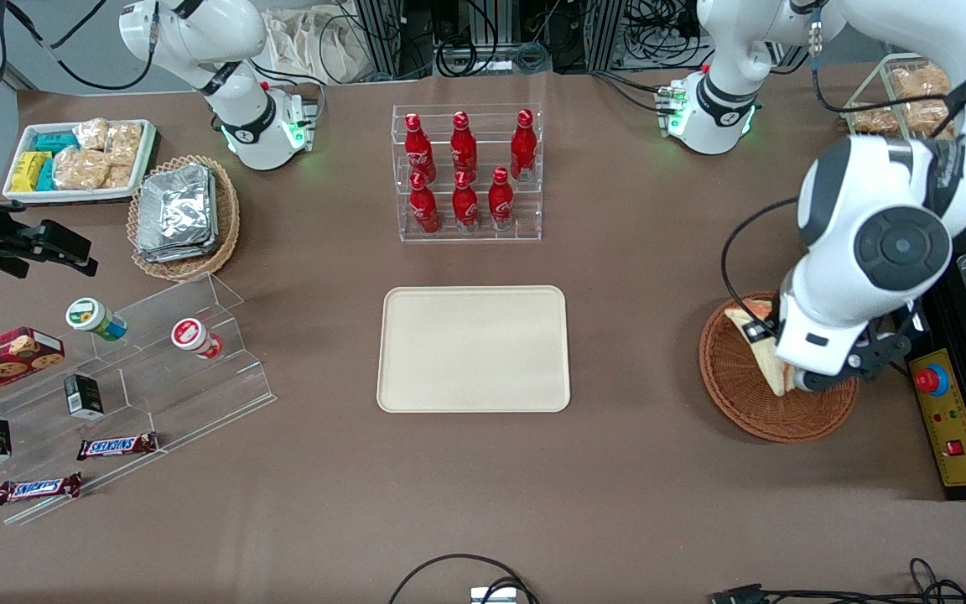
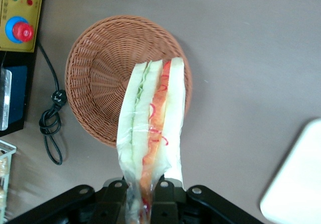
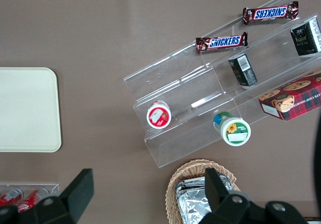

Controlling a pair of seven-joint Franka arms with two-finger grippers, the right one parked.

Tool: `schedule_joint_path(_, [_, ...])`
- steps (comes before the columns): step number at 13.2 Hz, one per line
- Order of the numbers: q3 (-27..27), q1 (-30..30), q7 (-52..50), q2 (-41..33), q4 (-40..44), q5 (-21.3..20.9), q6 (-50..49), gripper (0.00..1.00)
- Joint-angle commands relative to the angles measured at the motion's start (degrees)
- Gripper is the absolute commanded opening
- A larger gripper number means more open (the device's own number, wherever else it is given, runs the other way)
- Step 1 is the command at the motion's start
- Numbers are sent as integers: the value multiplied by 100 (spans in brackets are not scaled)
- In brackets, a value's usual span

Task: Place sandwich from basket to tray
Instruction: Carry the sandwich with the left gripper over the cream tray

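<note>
Left wrist view shows your gripper [image 2: 145, 204] clenched on the sandwich [image 2: 150, 128], held above the basket [image 2: 95, 78] at the surface's working-arm end. It looks light, soft and wrapped; grip gently at the narrow end toward the tray [image 1: 475, 348].

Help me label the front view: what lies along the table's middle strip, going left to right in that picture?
Clear stepped display stand → tray → basket, with the gripper above it holding the sandwich → yellow control box.
</note>
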State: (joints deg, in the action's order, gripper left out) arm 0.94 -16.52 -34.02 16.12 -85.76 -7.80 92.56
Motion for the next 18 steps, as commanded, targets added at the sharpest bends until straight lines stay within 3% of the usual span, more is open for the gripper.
schedule_joint_path(1, [-207, -141, 211, -3, 341, -20, -265, 0])
schedule_joint_path(8, [-1428, -220, -245, 208, 350, -54, 358, 0])
schedule_joint_path(13, [-2508, 113, -824, 1093, 280, -107, 1148, 0])
schedule_joint_path(14, [-2789, 201, -1096, 1322, 253, -360, 1281, 0])
schedule_joint_path(16, [-3185, 263, -1701, 1753, 166, -1438, 1343, 0])
schedule_joint_path(18, [-3249, 211, -2116, 2044, 174, -1890, 1369, 0])
